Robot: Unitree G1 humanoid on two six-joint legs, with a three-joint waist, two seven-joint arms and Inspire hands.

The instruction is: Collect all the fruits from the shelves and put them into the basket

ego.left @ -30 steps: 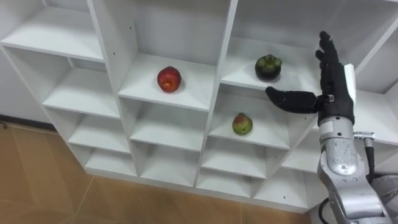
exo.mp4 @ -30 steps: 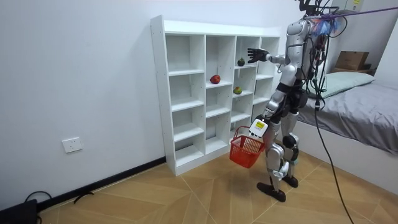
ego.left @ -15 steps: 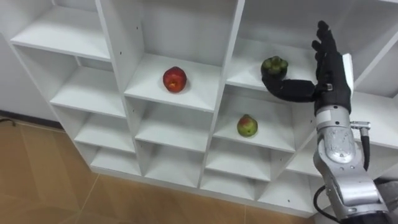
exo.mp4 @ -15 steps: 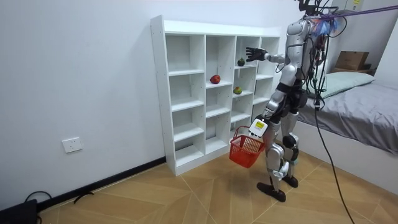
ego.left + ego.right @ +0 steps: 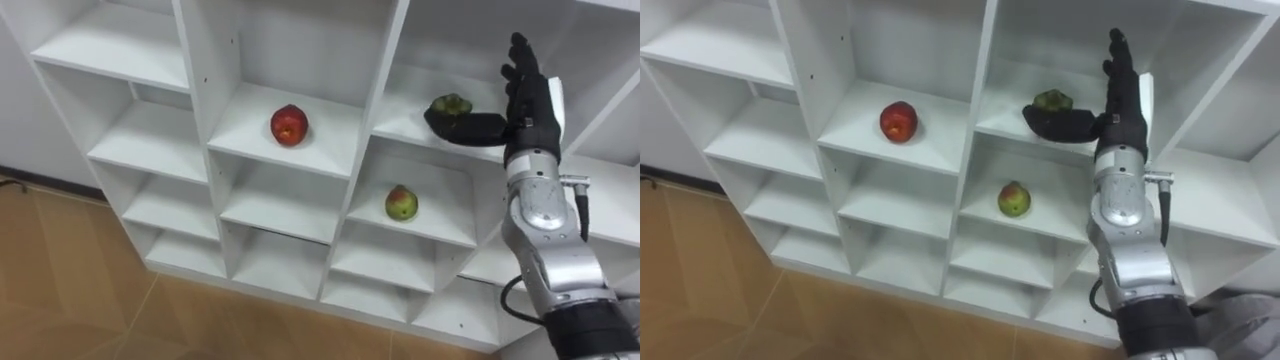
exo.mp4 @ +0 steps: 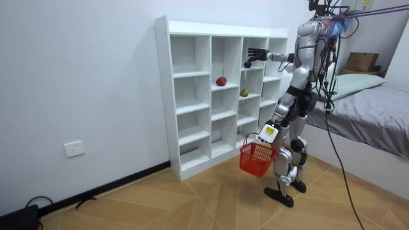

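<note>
A white cubby shelf [image 5: 385, 90] holds three fruits. A red apple [image 5: 289, 124] lies in a middle cubby. A green and red fruit [image 5: 401, 203] sits one cubby lower, to its right. A dark green round fruit [image 5: 452, 103] rests in the upper right cubby. My right hand [image 5: 527, 105] is open just right of that dark fruit, fingers straight up, and its thumb lies across the fruit's front. In the room view my left hand [image 6: 267, 132] hangs low, holding a red basket [image 6: 255, 159] by its handle.
I stand facing the shelf [image 6: 211, 96] on a wooden floor. A bed [image 6: 377, 108] with a cardboard box [image 6: 362, 61] behind it is at the room view's right. The other cubbies hold nothing.
My right hand has reached further into the upper right cubby, and its thumb now lies in front of the dark fruit. The basket has swung slightly. The head camera has shifted.
</note>
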